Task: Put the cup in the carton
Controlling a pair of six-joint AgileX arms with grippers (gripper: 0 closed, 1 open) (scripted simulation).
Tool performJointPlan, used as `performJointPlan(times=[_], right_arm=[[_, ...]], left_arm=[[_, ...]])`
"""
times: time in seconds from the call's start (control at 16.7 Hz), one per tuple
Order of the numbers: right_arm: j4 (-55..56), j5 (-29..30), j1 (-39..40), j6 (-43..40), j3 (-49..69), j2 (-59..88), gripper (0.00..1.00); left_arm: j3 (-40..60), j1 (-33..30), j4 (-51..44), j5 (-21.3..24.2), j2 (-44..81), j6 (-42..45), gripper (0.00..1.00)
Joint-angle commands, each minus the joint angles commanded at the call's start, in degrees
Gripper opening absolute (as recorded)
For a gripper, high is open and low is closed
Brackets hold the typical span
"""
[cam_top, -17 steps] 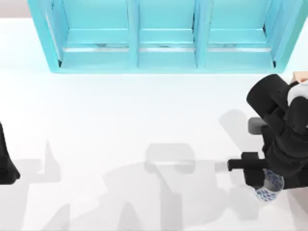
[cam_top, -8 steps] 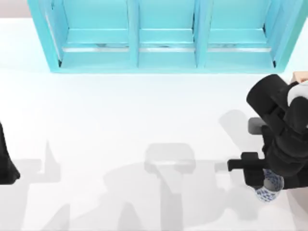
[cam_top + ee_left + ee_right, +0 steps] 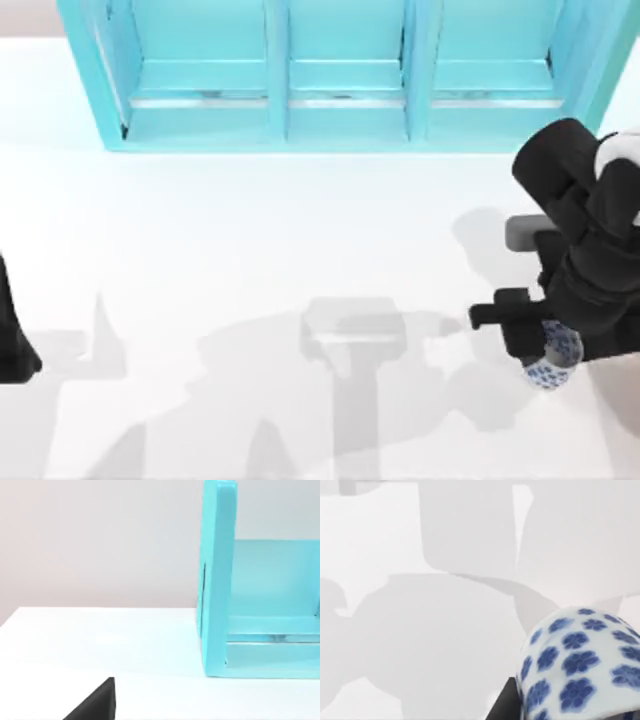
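The cup (image 3: 549, 357) hangs at the table's right side, near the front, tucked under the right gripper (image 3: 540, 352) and partly hidden by the arm; its blue-flowered wall sits close against the lens in the right wrist view (image 3: 580, 665), with a dark finger (image 3: 502, 705) pressed to its side and the white table (image 3: 420, 630) well below it. I judge the fingers closed on the cup and the cup lifted clear, since its shadow lies apart from it on the table. The carton is not in sight, so its place past the right edge is only a guess.

The risk is the grip: a smooth round wall pinched from the side may slip or tilt if the arm swings fast, and the cup would drop to the table. A low carry could knock the cup against the carton's wall, and a release before it is over the opening would leave it outside. The shelf (image 3: 340, 75) stands at the back, well apart. The left arm (image 3: 12, 340) is parked at the left edge, one dark finger showing at the bottom of the left wrist view
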Motion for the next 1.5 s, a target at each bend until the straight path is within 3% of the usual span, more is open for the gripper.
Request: performJointPlan(times=[0.24, 0.6, 0.78, 1.26, 1.5], right_arm=[[-4.32, -0.1, -7.78, -12.07, 12.56, 1.15, 0.0], [-20.99, 1.07, -32.23, -29.71, 26.76, 2.33, 0.0], [-28.7, 1.18, -40.57, -36.48, 31.59, 3.31, 0.0], [-31.2, 1.13, -43.25, -39.17, 33.82, 3.25, 0.0], [-24.74, 1.12, -43.33, -39.01, 27.66, 3.29, 0.0]], left_arm=[[0.0, 0.0, 0.0, 0.0, 0.0, 0.0, 1.0], [0.0, 0.0, 0.0, 0.0, 0.0, 0.0, 1.0], [0.0, 0.0, 0.0, 0.0, 0.0, 0.0, 1.0], [0.0, 0.0, 0.0, 0.0, 0.0, 0.0, 1.0], [0.0, 0.0, 0.0, 0.0, 0.0, 0.0, 1.0]])
